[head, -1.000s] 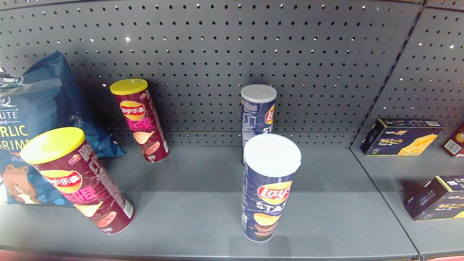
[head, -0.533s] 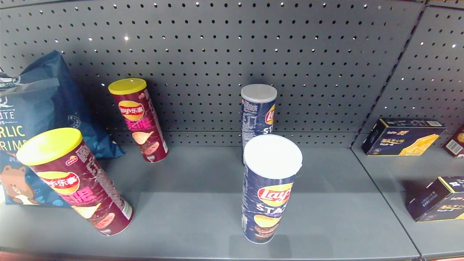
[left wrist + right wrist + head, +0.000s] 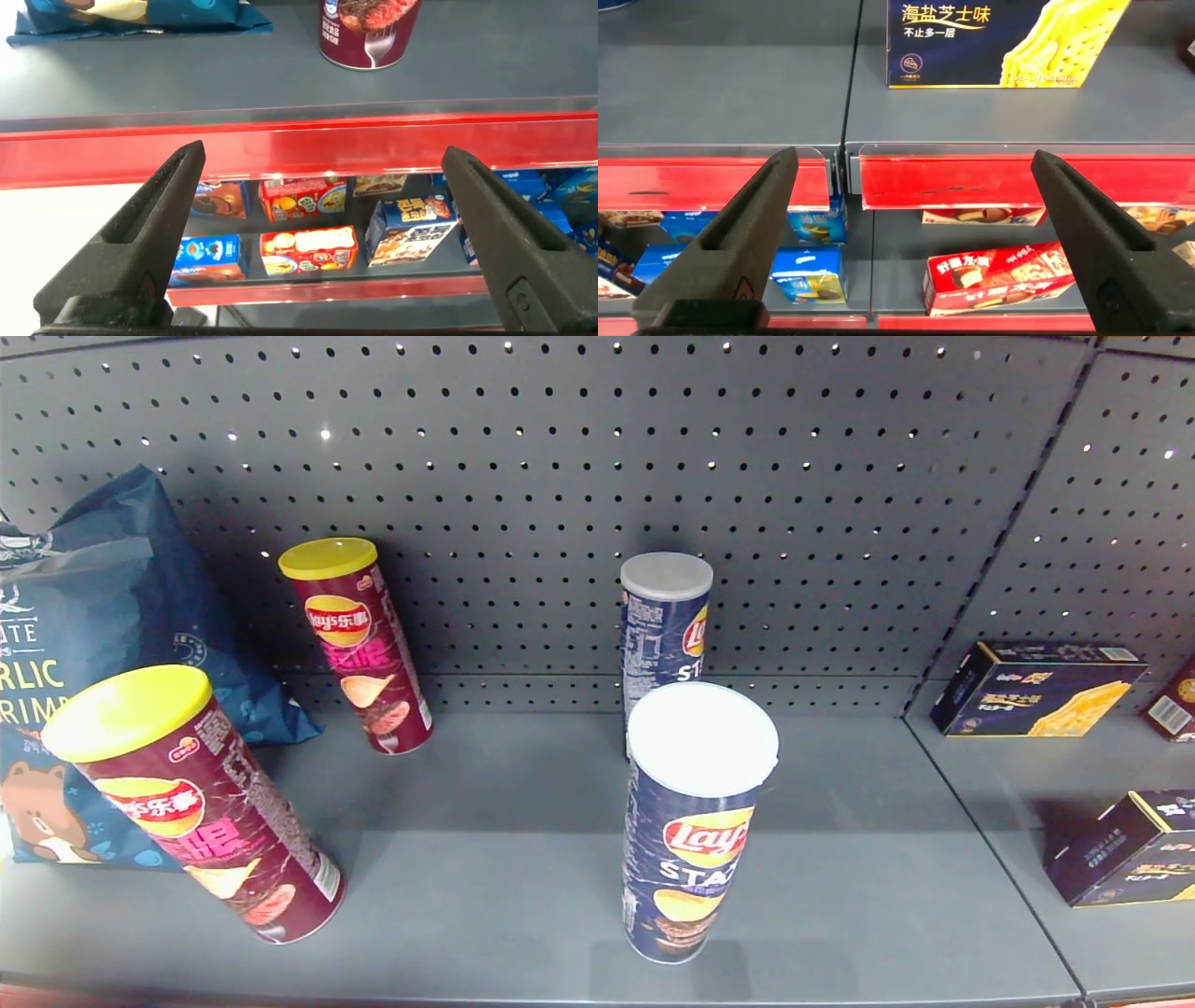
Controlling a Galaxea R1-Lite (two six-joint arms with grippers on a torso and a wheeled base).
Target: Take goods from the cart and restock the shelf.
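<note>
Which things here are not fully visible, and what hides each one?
Head view: rear blue can, lower part hidden behind the front blue can.
Head view: blue bag, cut off by the left edge.
Left wrist view: red can, all but its base cut off by the picture edge.
Right wrist view: lower-shelf box, partly hidden by the red rail.

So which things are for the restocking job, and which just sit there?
Job: shelf, left gripper, right gripper (open, empty).
Just sitting: front red tube, back red tube, front blue tube, back blue tube, blue bag, back dark box, front dark box.
</note>
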